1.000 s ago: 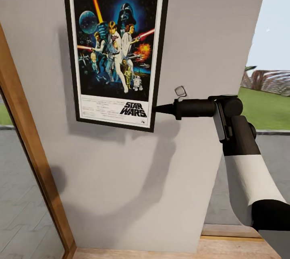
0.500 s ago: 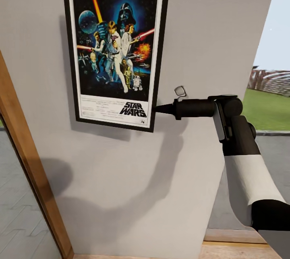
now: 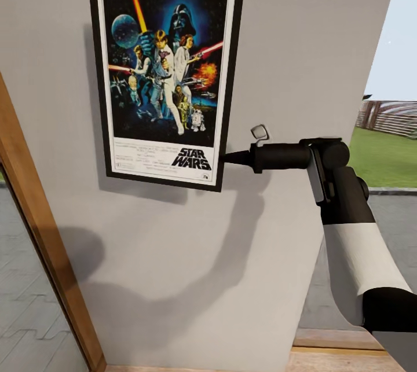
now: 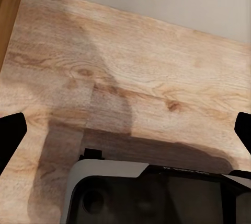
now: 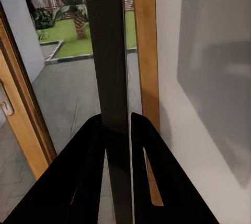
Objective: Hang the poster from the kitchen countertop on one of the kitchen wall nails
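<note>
One poster, head view: the poster (image 3: 167, 74) is seen a little way in front of the pale grey wall (image 3: 301, 42), high up and upright, so it seems to be at the spot for hanging.
Right gripper, head view: the right gripper (image 3: 227, 157) is pressed on the poster's lower right edge, most likely so the poster is kept from slipping.
Nail, head view: no nail can be made out; it may be hidden behind the poster.
Door frame, head view: a wooden door frame (image 3: 40, 233) is seen beside the wall.
Left gripper, left wrist view: the two black fingertips (image 4: 10, 135) are set far apart with nothing between them, above a wooden floor (image 4: 157, 67).
Right gripper, right wrist view: the two black fingers (image 5: 83, 177) are squeezed tight on the thin dark edge of the poster (image 5: 107, 51), which is seen side-on.
Task so far: the poster is judged to be up at the wall, and letting go is not yet done.
</note>
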You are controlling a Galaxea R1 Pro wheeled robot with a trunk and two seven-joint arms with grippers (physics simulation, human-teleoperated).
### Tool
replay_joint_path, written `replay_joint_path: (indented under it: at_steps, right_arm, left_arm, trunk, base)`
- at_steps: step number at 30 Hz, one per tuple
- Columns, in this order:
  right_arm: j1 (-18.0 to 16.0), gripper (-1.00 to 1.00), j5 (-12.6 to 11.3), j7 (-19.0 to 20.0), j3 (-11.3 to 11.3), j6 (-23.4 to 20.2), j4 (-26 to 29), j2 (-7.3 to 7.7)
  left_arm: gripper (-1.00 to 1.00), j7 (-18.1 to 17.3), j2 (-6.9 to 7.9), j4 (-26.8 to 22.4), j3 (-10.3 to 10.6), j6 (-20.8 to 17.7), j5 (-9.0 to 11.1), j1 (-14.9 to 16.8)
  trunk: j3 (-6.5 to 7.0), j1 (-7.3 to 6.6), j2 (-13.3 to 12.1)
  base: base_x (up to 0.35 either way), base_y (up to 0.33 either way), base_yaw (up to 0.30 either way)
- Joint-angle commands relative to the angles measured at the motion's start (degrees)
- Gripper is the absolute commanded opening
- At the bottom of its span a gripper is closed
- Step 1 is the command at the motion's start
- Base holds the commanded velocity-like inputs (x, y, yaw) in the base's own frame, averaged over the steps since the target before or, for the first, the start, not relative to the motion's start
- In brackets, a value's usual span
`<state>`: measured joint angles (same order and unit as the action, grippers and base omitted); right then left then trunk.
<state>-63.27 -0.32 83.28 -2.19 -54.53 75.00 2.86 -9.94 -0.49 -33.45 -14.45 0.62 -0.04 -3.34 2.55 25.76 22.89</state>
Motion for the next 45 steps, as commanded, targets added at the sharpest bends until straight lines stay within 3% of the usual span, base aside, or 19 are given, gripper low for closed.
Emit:
replay_joint_path:
  at_steps: [1,17,30,45]
  right_arm:
    - [-0.02,-1.00,-0.05,0.14,-0.06,-0.67,0.00,0.04]
    - [-0.02,-1.00,-0.03,0.10,-0.04,-0.67,0.00,0.04]
    - [1.78,-1.00,-0.03,-0.56,-0.07,-0.67,-0.12,0.04]
    - [1.83,-1.00,-0.03,-0.58,-0.09,-0.67,-0.12,0.04]
  left_arm:
    - [1.00,-0.43,-0.05,-0.04,-0.32,0.04,-0.01,-0.02]
    - [1.00,-0.43,-0.05,-0.04,-0.32,0.03,0.00,-0.01]
    - [1.00,-0.43,-0.55,0.30,-0.49,4.10,-0.05,-1.37]
    - [1.00,-0.43,-0.56,0.31,-0.49,4.28,-0.05,-1.41]
  trunk:
    - [-0.01,0.02,0.03]
    - [-0.01,0.02,0.03]
    - [-0.01,0.02,0.03]
    - [-0.01,0.02,0.03]
  base:
    - [0.000,0.000,0.000]
    - [0.000,0.000,0.000]
    - [0.000,0.000,0.000]
    - [0.000,0.000,0.000]
